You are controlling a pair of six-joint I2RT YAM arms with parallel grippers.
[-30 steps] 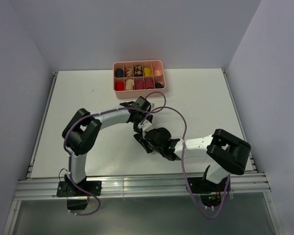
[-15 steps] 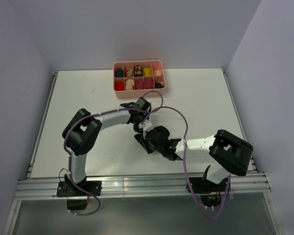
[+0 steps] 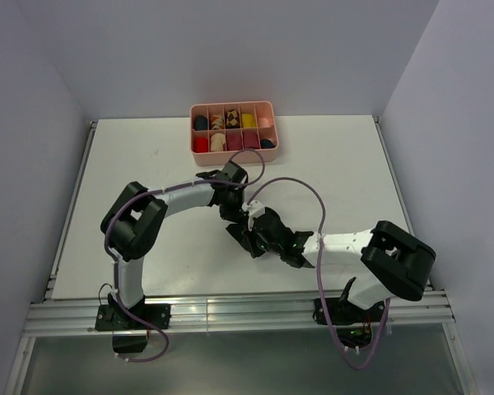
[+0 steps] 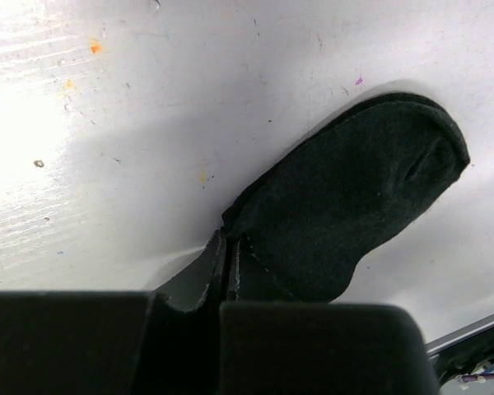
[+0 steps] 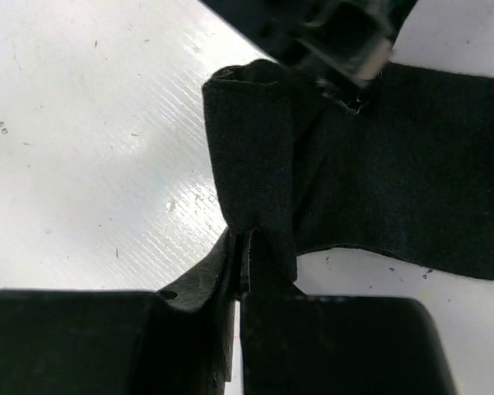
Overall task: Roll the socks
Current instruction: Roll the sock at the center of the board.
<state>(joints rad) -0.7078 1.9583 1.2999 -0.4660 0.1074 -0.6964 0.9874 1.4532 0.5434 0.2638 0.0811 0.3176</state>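
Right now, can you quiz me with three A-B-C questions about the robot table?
1. Where is the pink tray? A) at the table's far edge B) between the arm bases C) on the floor
2. What colour is the pinched sock? A) white B) black C) green
3. The right arm's jaws are: A) wide open B) hidden C) shut on the sock
Answers: 1 A, it sits along the back; 2 B, both wrist views show black fabric; 3 C, they pinch a fold of it.
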